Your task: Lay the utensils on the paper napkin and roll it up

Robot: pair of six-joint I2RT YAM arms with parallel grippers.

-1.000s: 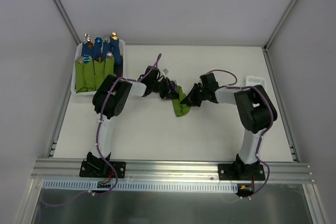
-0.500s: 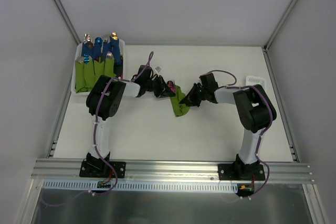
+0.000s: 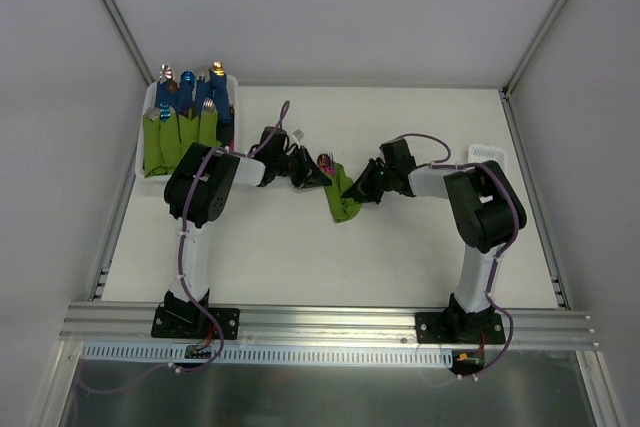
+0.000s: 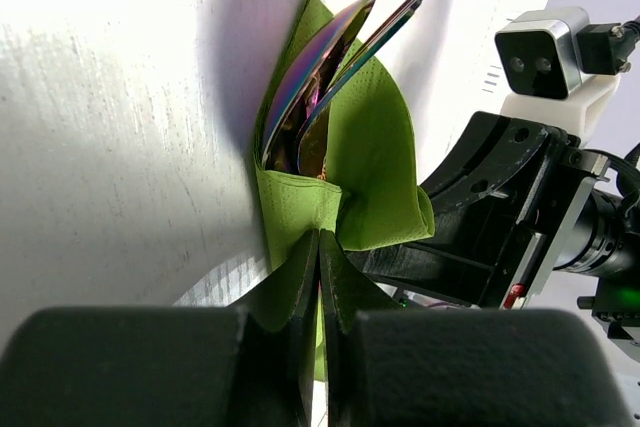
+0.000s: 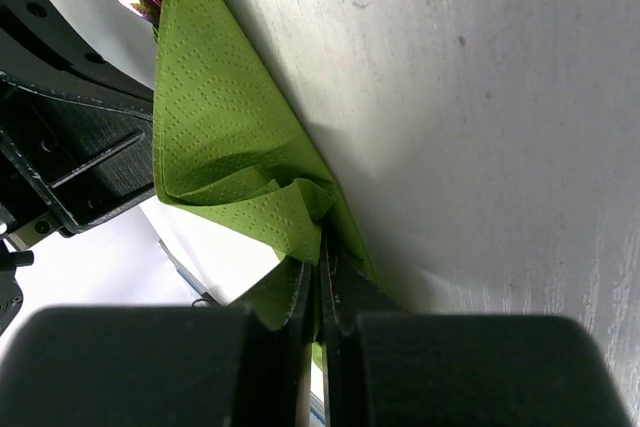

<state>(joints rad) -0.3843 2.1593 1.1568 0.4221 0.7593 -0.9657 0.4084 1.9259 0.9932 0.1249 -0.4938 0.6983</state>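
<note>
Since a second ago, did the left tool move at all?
Yes. The left tool, pinching the paper napkin, has slid a little to the left in the top view, toward the white bin.

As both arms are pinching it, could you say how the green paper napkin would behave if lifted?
The paper napkin is probably floppy: it creases and folds at both pinches. Being thin, it may tear if the left end effector and right end effector pull apart. The glossy utensils poke from its open fold and could slide out.
</note>
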